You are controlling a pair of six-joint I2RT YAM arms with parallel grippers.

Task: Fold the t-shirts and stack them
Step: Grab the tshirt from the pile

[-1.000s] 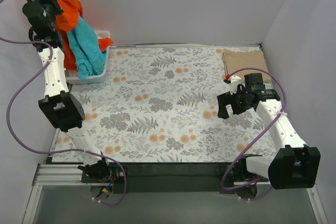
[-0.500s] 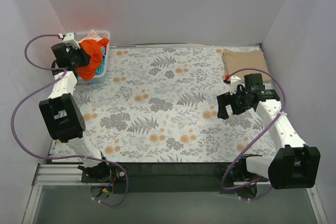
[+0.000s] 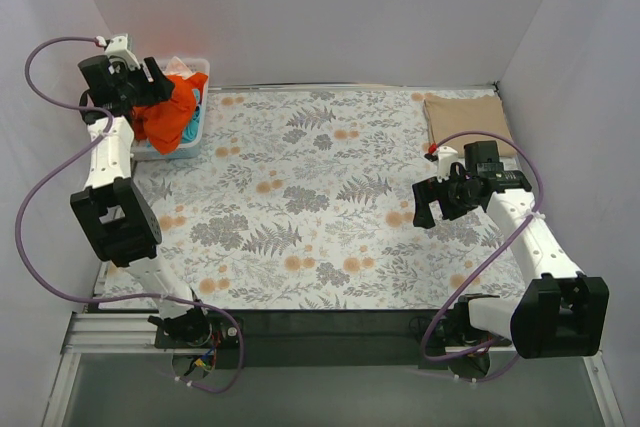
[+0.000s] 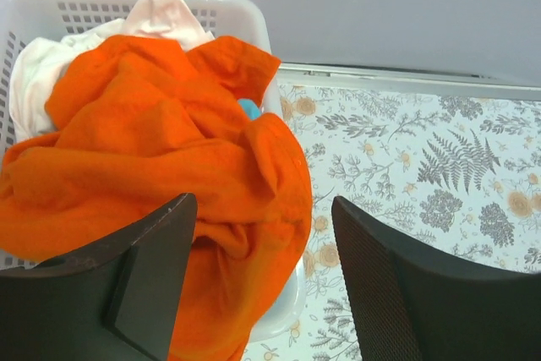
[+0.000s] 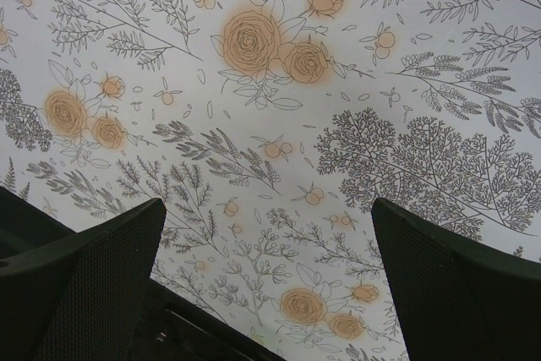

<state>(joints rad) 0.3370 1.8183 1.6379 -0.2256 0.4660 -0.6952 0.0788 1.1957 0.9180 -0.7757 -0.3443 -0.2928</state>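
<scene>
The orange t-shirt (image 4: 161, 158) covers most of the basket (image 4: 224, 8). Only a sliver of the teal t-shirt (image 4: 248, 108) and one edge of the white t-shirt (image 4: 38, 65) show, and whatever lies beneath is hidden. The picture's edge cuts off the basket's left side. The fingers (image 4: 144, 285) of the left gripper (image 4: 260, 205) and the fingers (image 5: 84, 285) of the right gripper (image 5: 266, 205) run off the bottom edges of their wrist views.

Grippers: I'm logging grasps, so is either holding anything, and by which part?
Nothing is held. The left gripper stands open over the orange shirt; the right gripper is open over the table.
</scene>
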